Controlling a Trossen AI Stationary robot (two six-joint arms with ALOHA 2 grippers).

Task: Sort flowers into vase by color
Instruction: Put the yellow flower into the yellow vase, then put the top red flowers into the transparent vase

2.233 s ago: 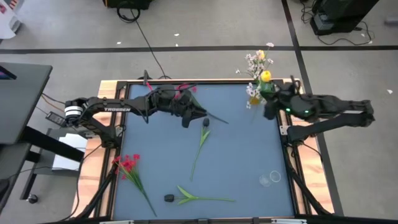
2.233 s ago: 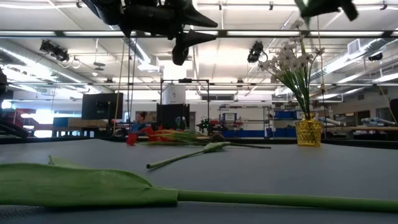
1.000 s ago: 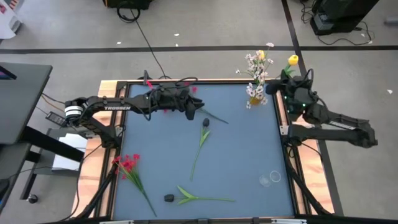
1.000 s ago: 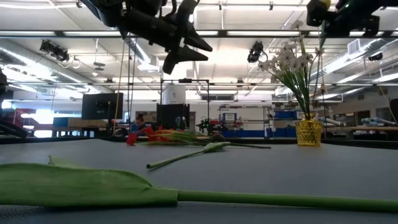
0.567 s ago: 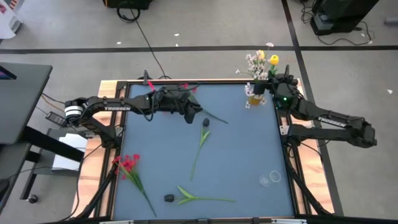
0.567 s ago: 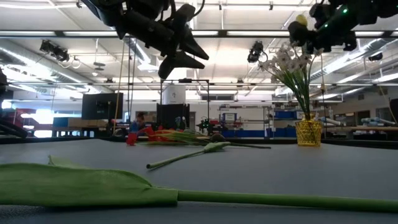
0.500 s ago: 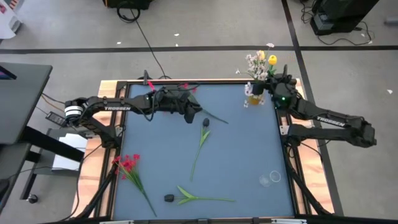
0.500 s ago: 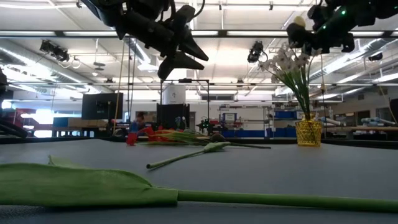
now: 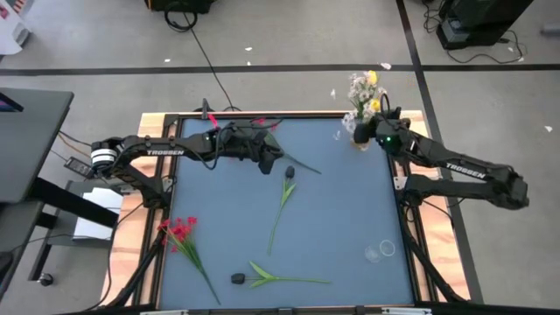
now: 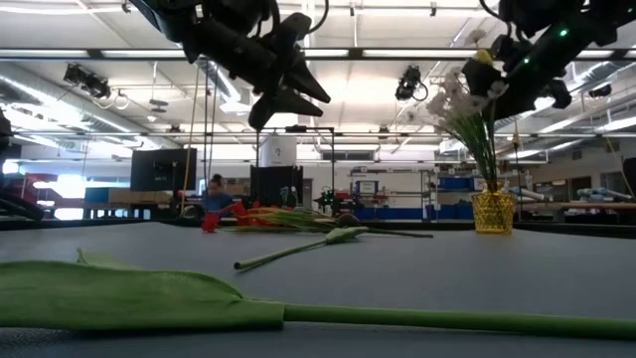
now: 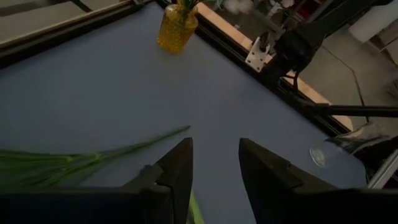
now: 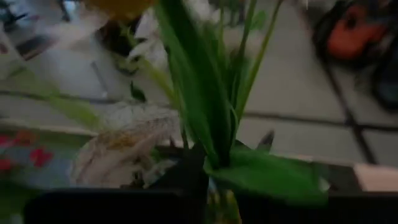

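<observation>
A yellow vase (image 10: 492,211) stands at the table's far right corner and holds white sprays (image 10: 452,99). My right gripper (image 9: 371,129) is at the vase's top with a yellow tulip (image 10: 484,58), whose green stem (image 12: 211,124) runs past it among the sprays. My left gripper (image 11: 214,155) hangs open and empty above the far left, over a red cluster (image 9: 262,124). Lying flat on the table are a dark-headed bud (image 9: 289,173), a second one (image 9: 238,278) with long leaves, and a red cluster (image 9: 179,230).
A clear glass (image 9: 381,251) lies near the table's front right corner. A wooden frame (image 9: 153,122) runs round the blue table top. A person (image 10: 216,189) sits far off in the room behind the table.
My right gripper has carried the yellow tulip from beyond the table's far right corner down and leftward to the vase, turning as it went. The tulip's head now sits among the white sprays, which lean a little.
</observation>
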